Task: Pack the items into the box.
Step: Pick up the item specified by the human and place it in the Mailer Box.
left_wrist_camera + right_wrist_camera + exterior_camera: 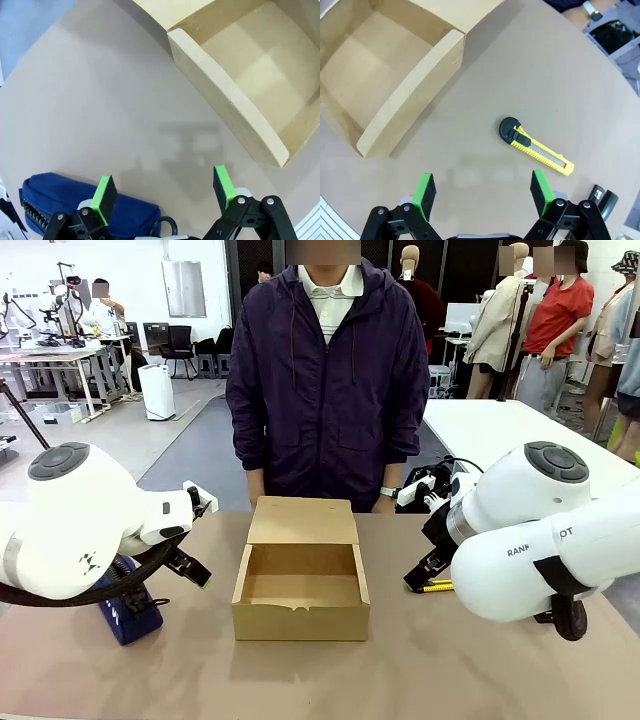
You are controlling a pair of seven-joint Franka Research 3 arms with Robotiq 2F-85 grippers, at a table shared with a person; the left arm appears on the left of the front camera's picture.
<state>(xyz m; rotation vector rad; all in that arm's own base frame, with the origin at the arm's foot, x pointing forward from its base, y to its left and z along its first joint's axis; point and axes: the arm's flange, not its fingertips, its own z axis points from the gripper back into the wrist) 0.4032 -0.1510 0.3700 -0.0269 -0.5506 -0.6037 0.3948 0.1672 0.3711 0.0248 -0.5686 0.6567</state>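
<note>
Low brown cardboard box (300, 620), flap lid open.

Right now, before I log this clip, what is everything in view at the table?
cardboard box: one, brown, table centre, flap lid open, nothing inside
utility knife: one, yellow with black end, flat on the table to the box's right, apart from it
zippered pouch: one, navy blue, on the table to the box's left
black object: one, to the knife's right, cut off at the picture edge
table: one, brown top
person: one, dark purple jacket, standing at the far side behind the box
left gripper: open, empty, above the pouch
right gripper: open, empty, above the table near the knife
</note>
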